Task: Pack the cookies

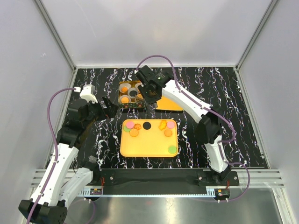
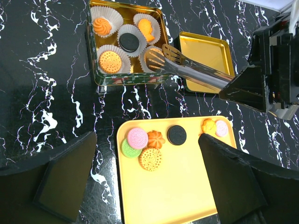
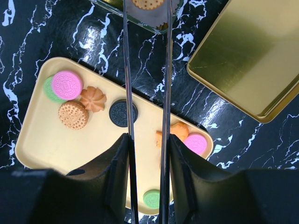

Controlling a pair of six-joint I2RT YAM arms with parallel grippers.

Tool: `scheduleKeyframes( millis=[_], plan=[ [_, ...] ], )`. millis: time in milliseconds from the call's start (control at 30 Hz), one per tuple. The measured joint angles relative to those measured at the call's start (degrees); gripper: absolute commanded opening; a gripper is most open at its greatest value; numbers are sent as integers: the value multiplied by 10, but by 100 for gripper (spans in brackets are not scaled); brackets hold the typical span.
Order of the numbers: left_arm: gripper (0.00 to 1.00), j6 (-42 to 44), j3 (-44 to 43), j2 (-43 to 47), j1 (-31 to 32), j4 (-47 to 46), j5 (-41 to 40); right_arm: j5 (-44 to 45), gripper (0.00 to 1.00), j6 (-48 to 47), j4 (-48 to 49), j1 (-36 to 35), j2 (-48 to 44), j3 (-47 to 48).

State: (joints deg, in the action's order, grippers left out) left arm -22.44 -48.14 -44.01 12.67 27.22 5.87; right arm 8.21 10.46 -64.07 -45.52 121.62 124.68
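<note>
1. A gold tin [image 2: 126, 80] sits on the far side of the table [image 2: 37, 70] w/ 5 white paper cups [image 2: 156, 35] inside.
2. 4 cups show 1 of the cookies [image 2: 128, 42] each: an orange swirl, a black disc, a tan round biscuit & a fish-shaped cookie [image 2: 145, 28]. The 5th cup, at the near-right corner, is under the tong tips, so its contents are hidden.
3. The lid [image 2: 205, 53] lies inner face up, just beside the tin on its right.
4. A yellow tray [image 2: 177, 186] sits nearer the arms, apart from the tin. It holds 9 cookies, all lying flat: 2 pink, 2 green, 1 black, 4 orange/tan.
5. 5 of those 9 sit from the far-left part of the tray to the middle of its far edge, some overlapping. 3 are at far right, & 1 green is alone near the near-right corner.
6. The discs are round, so no long axis. The fish-shaped one in the tin lies slanted in the left wrist view; can't tell head from tail.
7. The right gripper [image 3: 147, 158] is clamped on the handle end of metal tongs [image 2: 196, 74]. Their long axis runs from the gripper toward the tin, w/ the tips slightly apart over that 5th cup.
8. The left gripper [image 2: 147, 140] hangs by the tray's far-left corner, fingers spread wide.
</note>
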Motion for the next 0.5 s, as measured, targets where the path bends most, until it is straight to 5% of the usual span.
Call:
scheduleKeyframes(
  millis=[500],
  plan=[
    [99,0,0,0,0,-4,2,9,41,0,4,6,1,-3]
  ],
)
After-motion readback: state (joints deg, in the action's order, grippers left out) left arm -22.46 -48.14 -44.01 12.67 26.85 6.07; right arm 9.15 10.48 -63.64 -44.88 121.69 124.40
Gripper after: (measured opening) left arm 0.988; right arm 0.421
